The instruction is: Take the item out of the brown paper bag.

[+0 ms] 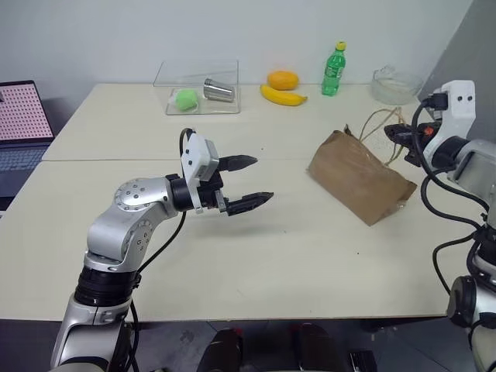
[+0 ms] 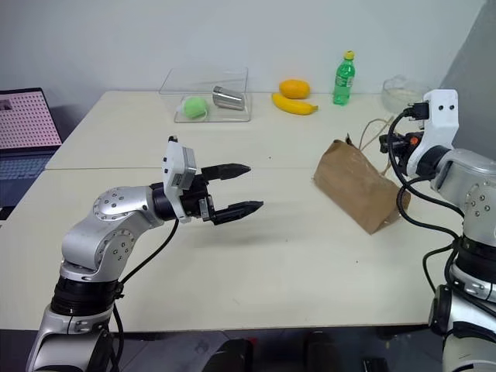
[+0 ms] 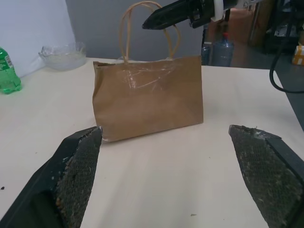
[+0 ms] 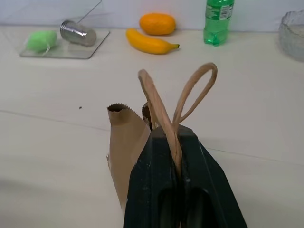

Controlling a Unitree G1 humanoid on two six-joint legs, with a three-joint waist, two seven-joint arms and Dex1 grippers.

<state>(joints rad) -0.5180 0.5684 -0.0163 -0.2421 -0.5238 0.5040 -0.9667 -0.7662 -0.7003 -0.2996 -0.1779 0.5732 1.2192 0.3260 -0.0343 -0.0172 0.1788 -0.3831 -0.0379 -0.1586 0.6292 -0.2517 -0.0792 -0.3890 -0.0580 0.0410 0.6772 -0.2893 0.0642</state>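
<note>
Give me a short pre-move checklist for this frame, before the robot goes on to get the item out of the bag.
1. Right end effector shut on the bag's handles: ok, the cords run between its closed fingers.
2. Left end effector open and free: ok, fingers spread, nothing between them.
3. Left end effector faces the bag: ok, the bag stands between its fingers in the left wrist view, apart from them.
4. Bag mouth open enough to reach in: cannot tell, the top edges look close together.
5. Item inside the bag: cannot tell, hidden by the paper.
6. Table between left end effector and bag free of things: ok.
</note>
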